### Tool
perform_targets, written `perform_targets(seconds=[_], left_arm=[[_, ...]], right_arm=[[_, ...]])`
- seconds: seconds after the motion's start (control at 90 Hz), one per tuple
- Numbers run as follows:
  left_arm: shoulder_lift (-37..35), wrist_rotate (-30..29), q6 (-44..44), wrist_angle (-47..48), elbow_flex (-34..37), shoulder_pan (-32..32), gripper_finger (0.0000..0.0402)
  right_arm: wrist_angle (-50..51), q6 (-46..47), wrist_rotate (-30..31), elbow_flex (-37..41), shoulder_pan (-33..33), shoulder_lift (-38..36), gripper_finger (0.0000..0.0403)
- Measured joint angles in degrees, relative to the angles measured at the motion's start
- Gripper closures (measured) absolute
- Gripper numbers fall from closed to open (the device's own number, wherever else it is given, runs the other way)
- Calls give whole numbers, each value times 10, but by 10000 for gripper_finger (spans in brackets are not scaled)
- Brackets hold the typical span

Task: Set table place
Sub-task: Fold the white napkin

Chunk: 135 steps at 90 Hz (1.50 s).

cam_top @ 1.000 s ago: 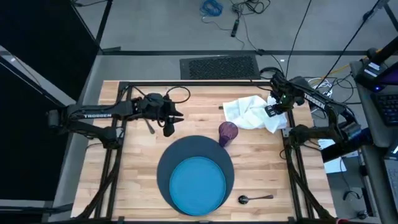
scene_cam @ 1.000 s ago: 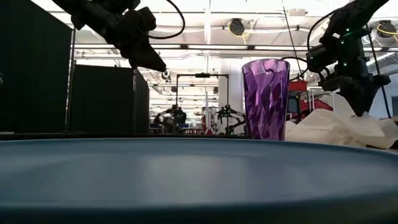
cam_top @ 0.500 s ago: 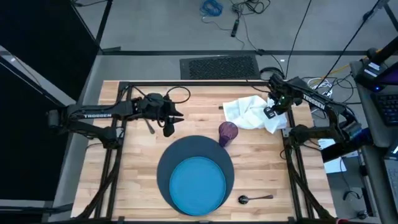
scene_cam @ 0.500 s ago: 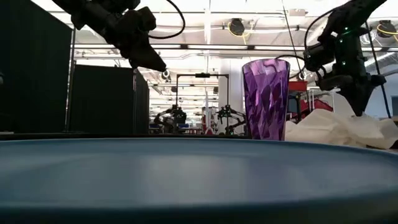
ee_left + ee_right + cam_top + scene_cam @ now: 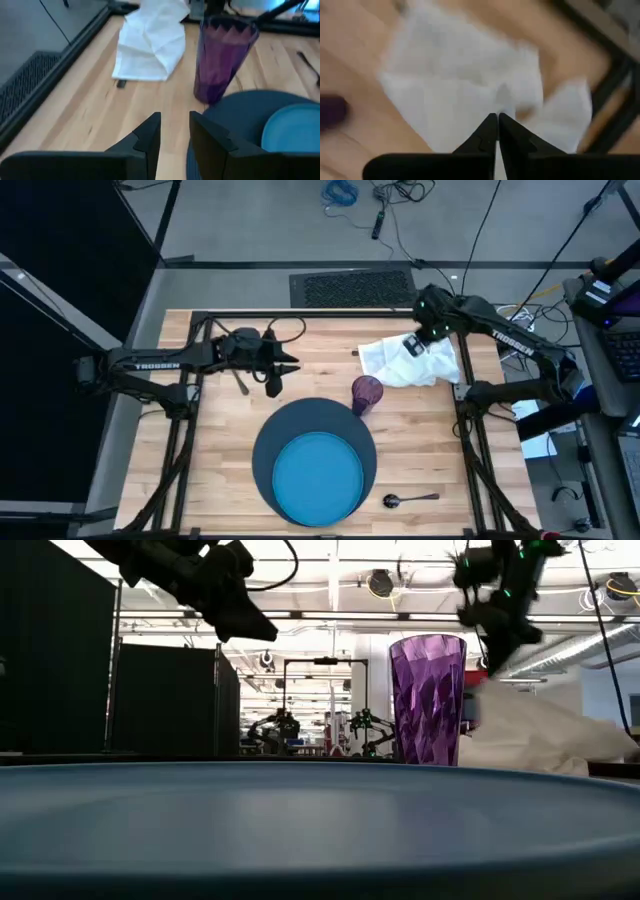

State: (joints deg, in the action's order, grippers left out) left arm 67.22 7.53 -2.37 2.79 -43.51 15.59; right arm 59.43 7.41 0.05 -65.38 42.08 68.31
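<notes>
The right pincer (image 5: 411,345) stands closed on a fold of the white napkin (image 5: 405,363), at the far right of the table (image 5: 210,450), behind the purple cup (image 5: 366,393). The cloth hangs partly raised, its lower folds resting on the wood. To do this step well, lift until the trailing cloth clears the cup rim, then carry it in a wide arc; a dragging corner could tip the cup. The left pincer (image 5: 174,131) hovers narrowly open near the fork (image 5: 240,381), beside the dark round charger (image 5: 272,442) bearing the blue plate (image 5: 318,475). A spoon (image 5: 410,499) lies near the front edge.
</notes>
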Motion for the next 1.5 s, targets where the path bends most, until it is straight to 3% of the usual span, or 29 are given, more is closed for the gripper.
perform_targets(seconds=[0.144,0.5,0.9,1.133,1.344,1.5], left_arm=[[0,12,-12,-27,0,0,316],[0,64,-49,-191,0,3,316],[13,68,-40,-169,0,13,316],[60,22,-78,-179,0,13,316],[115,-24,-190,-190,0,14,316],[133,-69,-225,-192,0,14,316]], right_arm=[[-60,-1,-75,-65,-25,28,403],[-60,-33,-75,-203,-161,195,403],[-58,-82,-80,-428,-167,289,403],[-5,-88,-90,-530,-187,322,403],[15,-86,-90,-539,-205,323,403],[57,-79,-90,-539,-217,322,403]])
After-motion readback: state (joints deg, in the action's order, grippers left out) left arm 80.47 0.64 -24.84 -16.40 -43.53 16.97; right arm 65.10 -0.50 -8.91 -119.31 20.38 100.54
